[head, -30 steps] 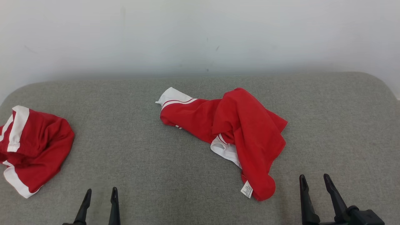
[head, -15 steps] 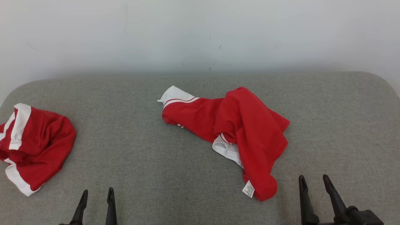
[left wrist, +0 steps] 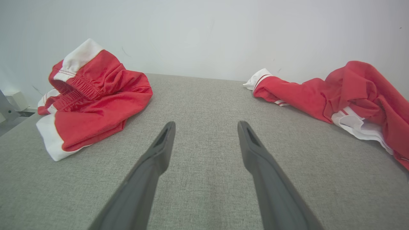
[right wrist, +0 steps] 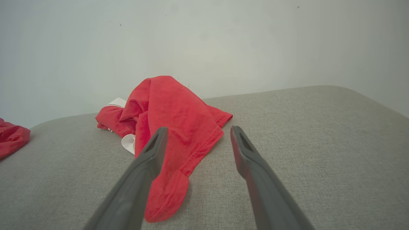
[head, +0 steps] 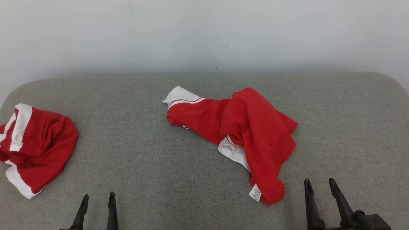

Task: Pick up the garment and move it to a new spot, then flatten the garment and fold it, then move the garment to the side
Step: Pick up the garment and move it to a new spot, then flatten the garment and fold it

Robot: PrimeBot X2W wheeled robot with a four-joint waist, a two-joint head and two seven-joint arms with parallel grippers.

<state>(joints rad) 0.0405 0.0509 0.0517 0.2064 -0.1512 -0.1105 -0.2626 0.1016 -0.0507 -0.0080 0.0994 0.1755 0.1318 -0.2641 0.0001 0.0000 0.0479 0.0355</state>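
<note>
The red garment (head: 255, 127) lay crumpled in the middle of the grey cushion (head: 159, 166), folds hiding its shape, a second red garment (head: 38, 150) cut off at the left edge, the near left gripper (head: 98, 195) and right gripper (head: 319, 181) open, empty.

Finding nothing readable. Showing just one small white tag (head: 255, 193), lying at the near end of the crumpled red garment (head: 255, 134), carrying faint rows of dark print, all too small and blurred for making out.
</note>
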